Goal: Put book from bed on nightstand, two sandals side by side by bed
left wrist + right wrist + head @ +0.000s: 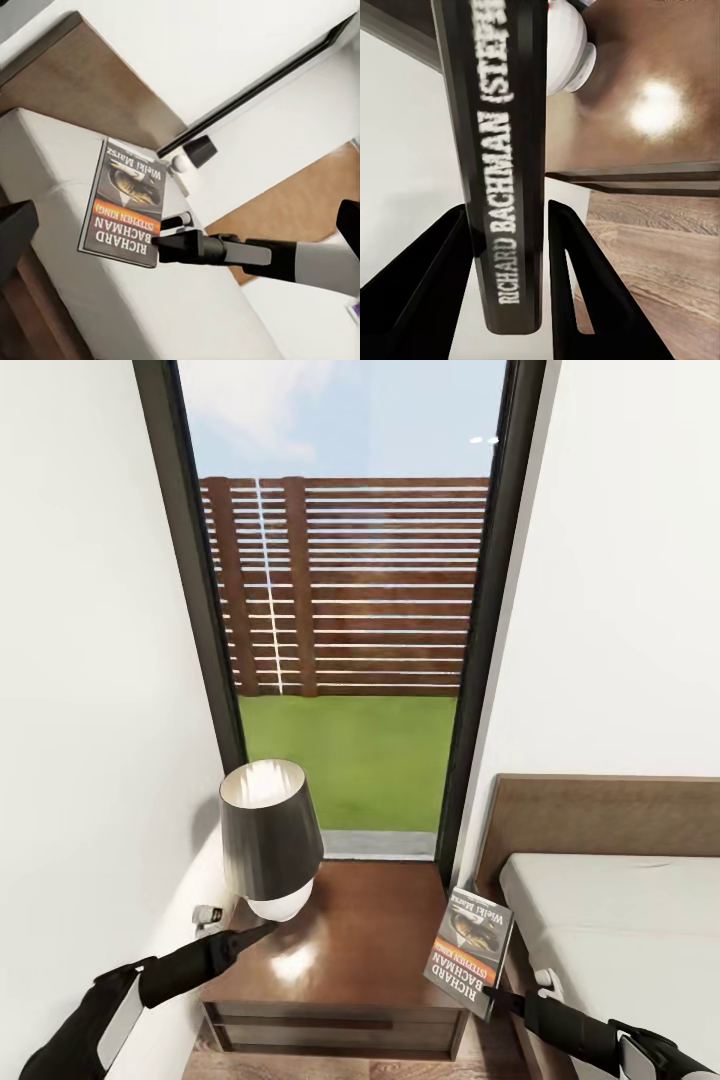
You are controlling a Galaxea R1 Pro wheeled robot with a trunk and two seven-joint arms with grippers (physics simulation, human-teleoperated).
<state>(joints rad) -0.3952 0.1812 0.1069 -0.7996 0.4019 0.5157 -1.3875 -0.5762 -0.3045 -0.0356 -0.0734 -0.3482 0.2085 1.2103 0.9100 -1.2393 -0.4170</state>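
Note:
My right gripper (492, 995) is shut on the lower edge of the book (468, 950), a dark paperback with an orange band. It holds the book upright and tilted just past the right edge of the nightstand (360, 930), between that and the bed (620, 920). The left wrist view shows the book (124, 202) in the right gripper (161, 244) over the pale mattress (75, 300). In the right wrist view the spine (502, 150) stands between the two fingers, with the glossy nightstand top (615, 135) beyond. My left gripper (262, 932) is open by the lamp's base. The sandals are out of view.
A lamp (270, 830) with a dark shade and a white base (566, 45) stands on the left half of the nightstand. White walls flank a tall dark-framed window (350, 610). The brown headboard (600, 815) rises at right. Wood floor (660, 247) lies in front of the nightstand.

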